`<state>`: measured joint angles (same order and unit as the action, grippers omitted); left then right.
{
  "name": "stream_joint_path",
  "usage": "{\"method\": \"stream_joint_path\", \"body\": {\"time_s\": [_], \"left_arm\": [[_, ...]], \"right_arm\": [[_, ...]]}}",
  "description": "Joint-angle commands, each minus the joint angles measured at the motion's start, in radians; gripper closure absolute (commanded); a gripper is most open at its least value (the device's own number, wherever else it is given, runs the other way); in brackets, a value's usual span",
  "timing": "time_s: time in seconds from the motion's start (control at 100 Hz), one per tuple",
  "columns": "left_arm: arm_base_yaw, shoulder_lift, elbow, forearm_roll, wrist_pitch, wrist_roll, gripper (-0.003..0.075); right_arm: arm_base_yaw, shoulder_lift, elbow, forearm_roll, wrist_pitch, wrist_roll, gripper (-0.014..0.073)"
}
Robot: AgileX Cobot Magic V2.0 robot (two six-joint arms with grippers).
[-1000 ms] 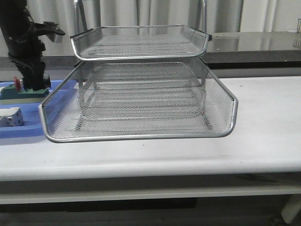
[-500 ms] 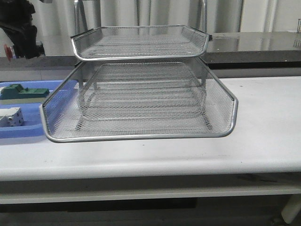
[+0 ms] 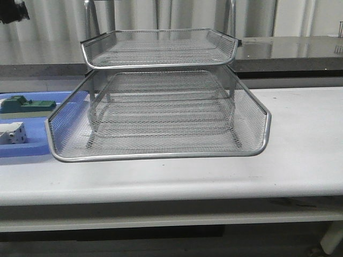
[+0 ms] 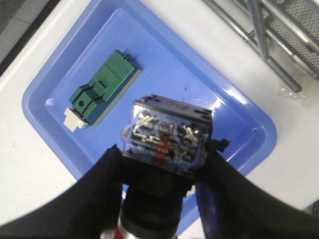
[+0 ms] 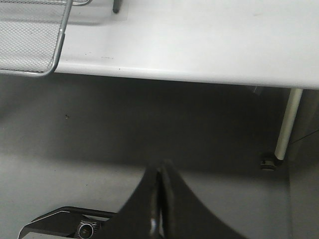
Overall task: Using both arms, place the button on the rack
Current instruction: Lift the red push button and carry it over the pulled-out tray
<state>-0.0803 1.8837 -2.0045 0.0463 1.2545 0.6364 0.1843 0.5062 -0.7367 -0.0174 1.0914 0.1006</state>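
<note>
While the left pincer (image 4: 162,199) grips it by its dark middle, the button (image 4: 167,137) hangs high over the blue tray (image 4: 55,74), its long axis running across the fingers: the clear-topped rear block with its screw terminals points out to one side, and a sliver of the red head (image 4: 118,230) peeks out back between the fingers. Below it in the tray lies the green block (image 4: 102,87), well clear. Only the left wrist view shows this hold clearly; from the front, a part of the held button (image 3: 12,12) shows at the top left corner, with the rack (image 3: 161,115) standing on the white table (image 3: 300,139) beside the tray. Over on the right wrist view, the right pincer (image 5: 159,199) is pressed together on nothing, hovering off the table's edge above the floor (image 5: 149,129).
</note>
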Motion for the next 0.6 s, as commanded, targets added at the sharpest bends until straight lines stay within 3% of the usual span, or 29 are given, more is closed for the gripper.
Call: {"method": "stream_joint_path", "body": {"time_s": [0.0, 0.2, 0.59], "left_arm": [[-0.024, -0.121, 0.026, -0.019, 0.015, -0.017, 0.0627], [-0.096, -0.222, 0.116, -0.053, 0.015, -0.017, 0.0627], [-0.352, -0.237, 0.143, -0.073, 0.015, -0.020, 0.0628]], "right_arm": [[-0.003, 0.004, -0.024, -0.008, -0.054, -0.001, 0.0664], [-0.003, 0.004, -0.024, -0.008, -0.054, -0.001, 0.0664], [-0.003, 0.004, -0.024, -0.008, -0.054, -0.001, 0.0664]]}}
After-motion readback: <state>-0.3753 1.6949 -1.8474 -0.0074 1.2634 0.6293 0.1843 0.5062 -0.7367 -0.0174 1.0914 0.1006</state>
